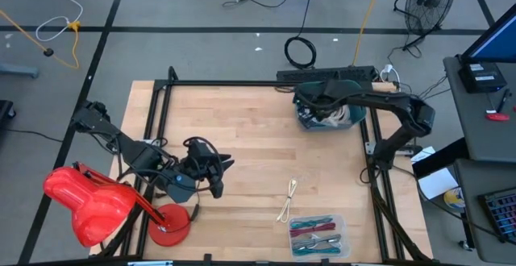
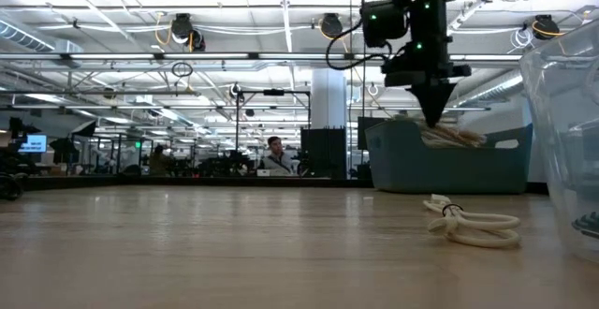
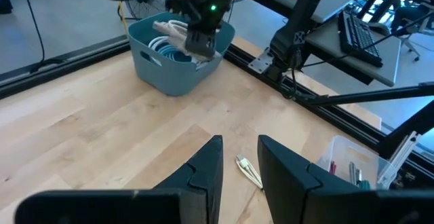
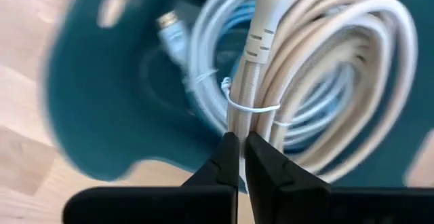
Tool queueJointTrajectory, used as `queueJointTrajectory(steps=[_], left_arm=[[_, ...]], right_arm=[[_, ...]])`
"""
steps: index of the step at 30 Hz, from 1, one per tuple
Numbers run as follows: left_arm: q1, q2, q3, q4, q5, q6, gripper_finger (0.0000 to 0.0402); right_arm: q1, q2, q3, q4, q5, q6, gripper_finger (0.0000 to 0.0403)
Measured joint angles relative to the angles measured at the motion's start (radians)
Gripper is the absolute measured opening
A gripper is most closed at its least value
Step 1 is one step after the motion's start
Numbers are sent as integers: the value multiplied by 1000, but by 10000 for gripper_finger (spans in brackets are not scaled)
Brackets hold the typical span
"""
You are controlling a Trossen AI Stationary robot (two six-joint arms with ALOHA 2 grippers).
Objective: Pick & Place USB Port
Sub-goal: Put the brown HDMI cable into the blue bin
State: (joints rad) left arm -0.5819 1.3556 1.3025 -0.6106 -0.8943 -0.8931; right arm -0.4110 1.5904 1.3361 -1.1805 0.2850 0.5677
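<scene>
Your right gripper (image 4: 242, 157) is hanging over the blue bin (image 1: 329, 117) at the table's one o'clock corner, its fingers pressed together with a tied beige cable between them, just above the coiled beige cables (image 4: 319, 68) lying in that bin. Your left gripper (image 3: 239, 157) is waiting near nine o'clock, its fingers standing slightly apart and holding nothing. Another tied white cable (image 1: 288, 201) is lying on the wood around five o'clock, beside a clear tray (image 1: 318, 234); you are seeing no readable lettering anywhere.
</scene>
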Motion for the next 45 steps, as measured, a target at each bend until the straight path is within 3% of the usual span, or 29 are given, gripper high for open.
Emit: queueJointTrajectory(steps=[10,16,40,45], left_arm=[[-1,0,0,0,5,-7,97],[-11,0,0,-1,12,-18,97],[-27,0,0,-3,-5,-29,97],[-36,0,0,-4,-6,-30,97]], right_arm=[[69,152,158,5,14,-53,0],[72,191,180,-43,27,-27,0],[18,193,178,-119,54,-39,13],[17,193,178,-120,51,-35,30]])
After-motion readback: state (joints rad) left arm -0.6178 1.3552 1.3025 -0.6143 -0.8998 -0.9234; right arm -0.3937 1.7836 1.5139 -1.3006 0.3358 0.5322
